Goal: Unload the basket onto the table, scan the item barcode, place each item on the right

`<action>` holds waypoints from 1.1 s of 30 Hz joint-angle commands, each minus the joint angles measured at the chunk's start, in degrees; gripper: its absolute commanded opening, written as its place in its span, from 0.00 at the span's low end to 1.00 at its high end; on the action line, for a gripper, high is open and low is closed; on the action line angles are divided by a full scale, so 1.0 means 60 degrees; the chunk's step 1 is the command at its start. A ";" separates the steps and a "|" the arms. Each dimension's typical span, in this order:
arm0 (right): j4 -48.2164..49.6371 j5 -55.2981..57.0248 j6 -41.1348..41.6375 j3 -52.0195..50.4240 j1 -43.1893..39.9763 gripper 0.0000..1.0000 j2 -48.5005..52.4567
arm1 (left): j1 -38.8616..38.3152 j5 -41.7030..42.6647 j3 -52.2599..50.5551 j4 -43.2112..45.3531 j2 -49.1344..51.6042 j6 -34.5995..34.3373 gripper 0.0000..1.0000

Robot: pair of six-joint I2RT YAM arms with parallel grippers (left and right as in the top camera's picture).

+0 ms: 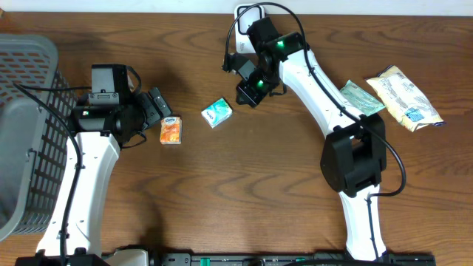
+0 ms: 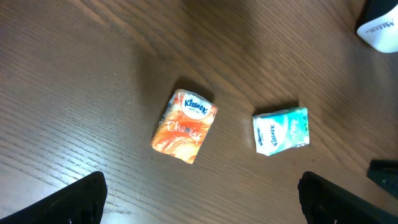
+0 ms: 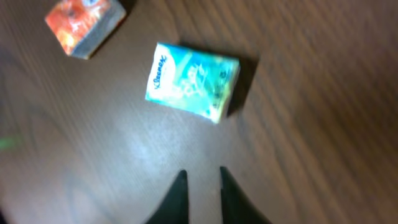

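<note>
Two Kleenex tissue packs lie on the wooden table: an orange one and a teal one. No barcode shows on either. My left gripper is wide open just left of the orange pack, above the table with nothing between its fingers. My right gripper hovers right of the teal pack, its fingertips a narrow gap apart and empty. A white scanner-like device sits at the table's far edge.
A grey mesh basket stands at the left edge. A green packet and a pale yellow snack bag lie at the right, beside the right arm.
</note>
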 commanded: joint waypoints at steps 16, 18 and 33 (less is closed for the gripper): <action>0.3945 0.2608 0.8888 -0.0120 0.2732 0.30 0.1490 | 0.0029 -0.0095 0.0015 -0.0022 -0.0040 0.0051 0.98; 0.3912 0.2736 0.8878 -0.0120 0.2867 0.29 0.1497 | 0.0029 -0.0095 0.0015 -0.0022 -0.0040 0.0051 0.98; 0.1042 0.3435 0.6604 -0.0109 0.1457 0.29 0.1107 | 0.0029 -0.0091 0.0015 -0.0022 -0.0040 0.0051 0.98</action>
